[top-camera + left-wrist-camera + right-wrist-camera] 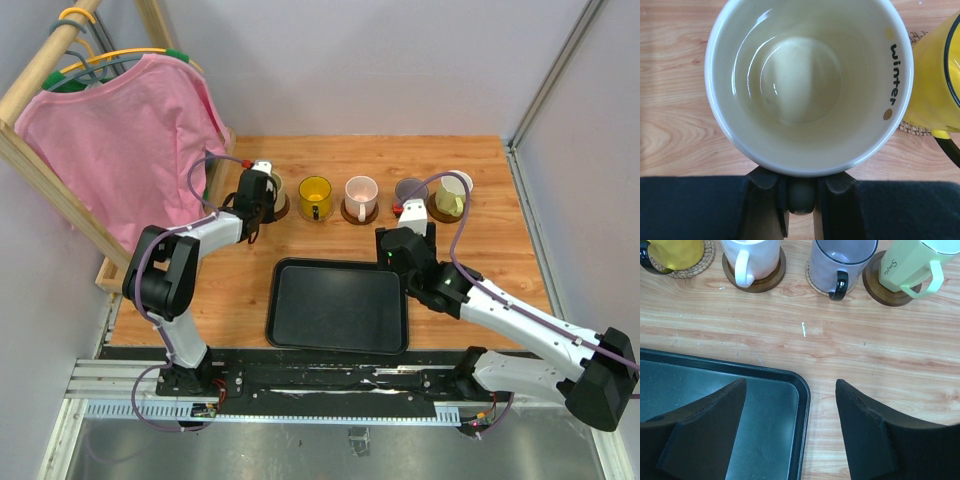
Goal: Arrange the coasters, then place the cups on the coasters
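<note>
**Left pincer on cream mug handle; other four mugs on coasters**

Left pincer [801, 181] is clamped narrow on the handle of the cream mug [805, 85], at the left end of the row along the back of the bench [865, 340]. Mug is upright, with "winter" printed inside the rim. A dark coaster [283, 211] shows at its right side in the top view. Can't tell whether the mug sits on it or hangs just above.

Rest of the row, left to right:
- yellow mug [314, 193] on a woven tan coaster [697, 269]
- pink mug [757, 255] on a dark brown coaster [767, 284]
- purple-grey mug [842, 257] on a second woven coaster [815, 284], black handle facing the arms
- pale green mug [905, 265] on the last dark coaster [877, 292], handle to the right

Right pincer [790, 390] is spread wide and empty, over the far right corner of the black tray [804, 405], apart from the mugs. The tray lies on the bench in front of the row. A pink shirt [130, 140] hangs on the wooden rack [40, 65] at far left.
</note>
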